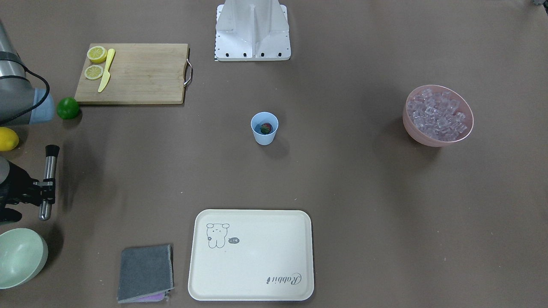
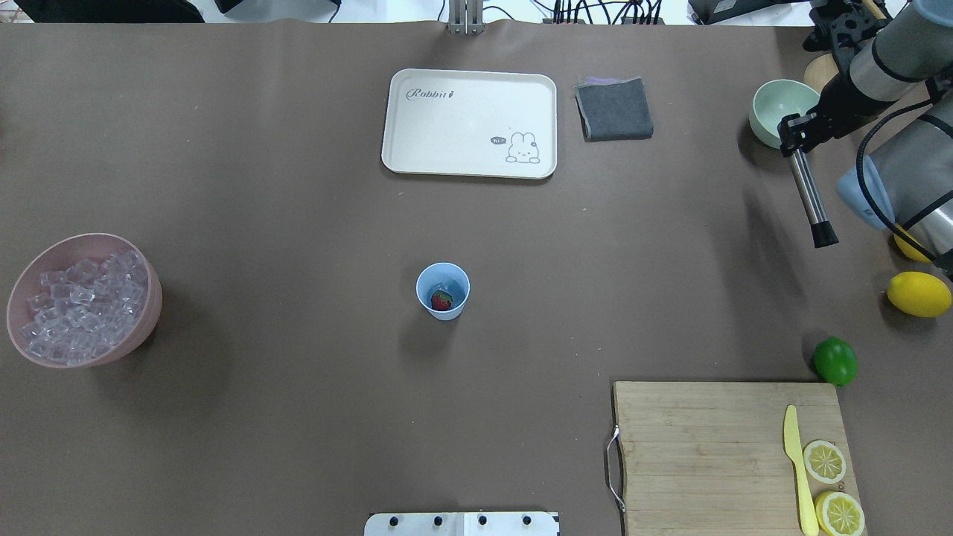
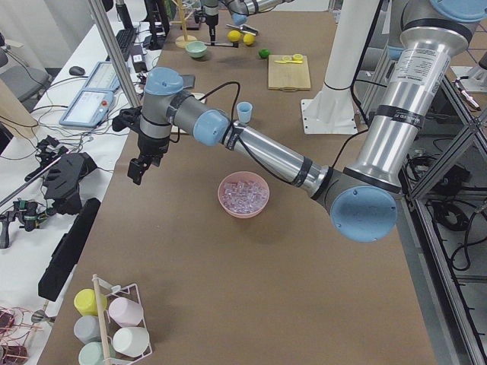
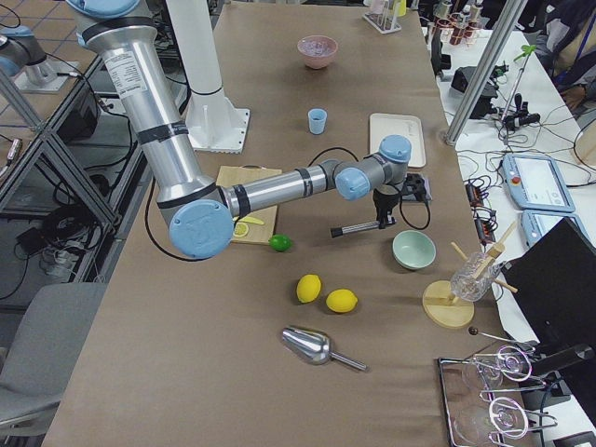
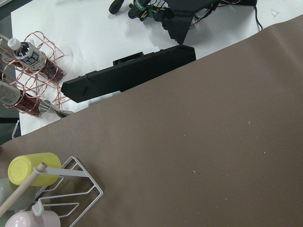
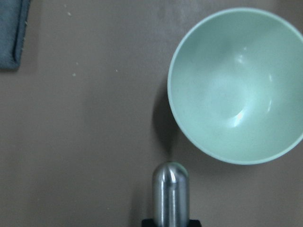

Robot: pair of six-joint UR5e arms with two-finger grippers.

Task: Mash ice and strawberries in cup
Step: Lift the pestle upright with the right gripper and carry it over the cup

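Note:
The light blue cup (image 1: 263, 137) (image 2: 451, 313) stands upright mid-table with a red strawberry (image 1: 266, 127) (image 2: 441, 301) inside and what looks like a clear cube beside it. Ice (image 1: 436, 113) (image 2: 80, 299) fills the pink bowl (image 1: 421, 137) (image 2: 147, 313). My right gripper (image 1: 46, 187) (image 2: 795, 138) is shut on a steel muddler (image 1: 49, 169) (image 2: 810, 199) with a black tip, held level above the table, far from the cup and next to the pale green bowl (image 6: 236, 94). My left gripper (image 3: 138, 169) hangs beyond the pink bowl, seen only from the side; it is wide open.
A wooden board (image 2: 707, 454) carries lemon halves (image 2: 825, 461) and a yellow knife (image 2: 797, 461). A lime (image 2: 834, 360) and lemons (image 2: 919, 293) lie beside it. A cream tray (image 2: 469, 123) and grey cloth (image 2: 614, 109) sit at the far side. A metal scoop (image 4: 312, 346) lies off to the end.

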